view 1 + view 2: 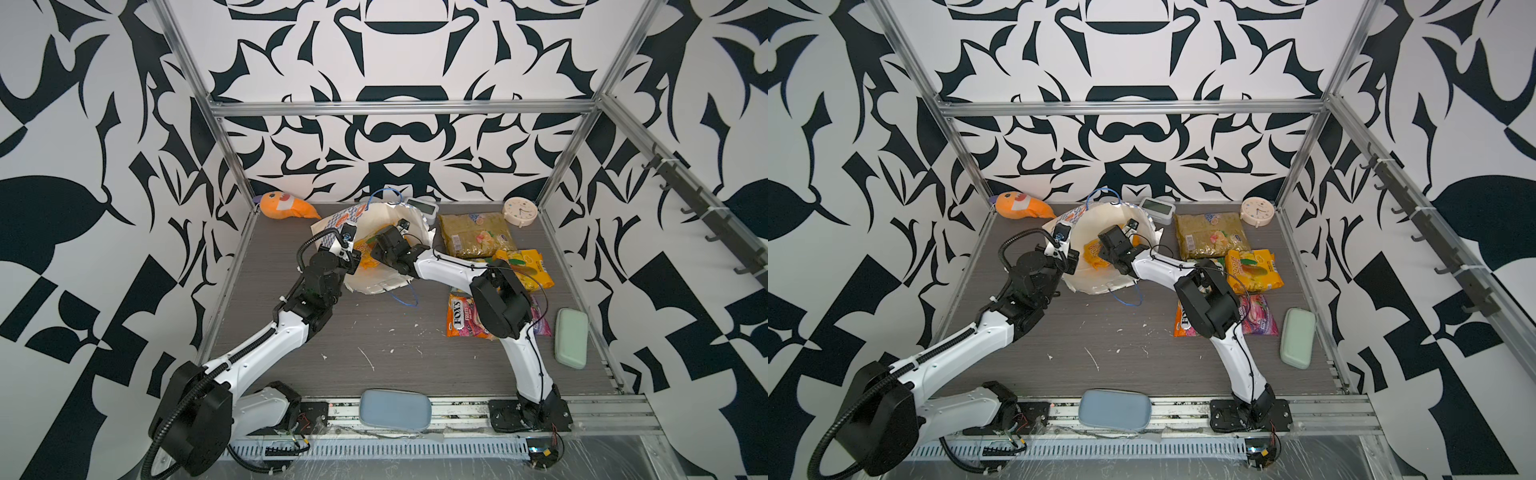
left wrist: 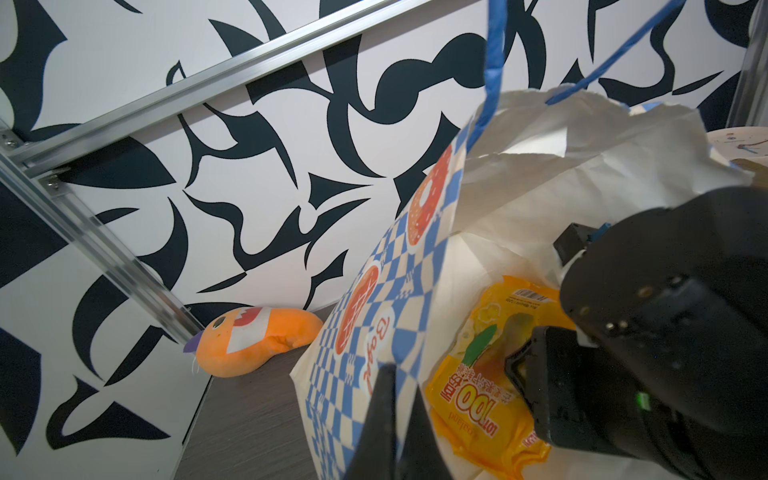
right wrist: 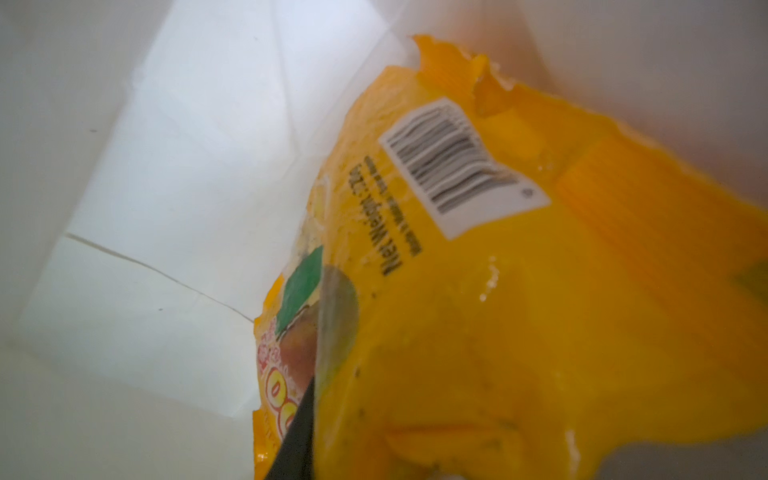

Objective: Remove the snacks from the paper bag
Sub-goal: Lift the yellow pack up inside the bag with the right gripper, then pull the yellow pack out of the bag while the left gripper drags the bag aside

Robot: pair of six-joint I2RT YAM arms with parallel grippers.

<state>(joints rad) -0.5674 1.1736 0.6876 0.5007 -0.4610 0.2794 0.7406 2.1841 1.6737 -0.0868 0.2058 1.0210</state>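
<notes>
Now, your left tool is pinched shut on the rim of the paper bag — upper centre of the frame — and your right tool, inside it, grips the yellow mango packet.

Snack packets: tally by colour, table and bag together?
Olive-gold plastic packet: 1
Yellow-orange mango packets: 2, one inside the checkered paper bag
Green-yellow packet, mostly hidden: 1
Orange FOX'S packet: 1
Purple FOX'S packet: 1
Total: 6
</notes>
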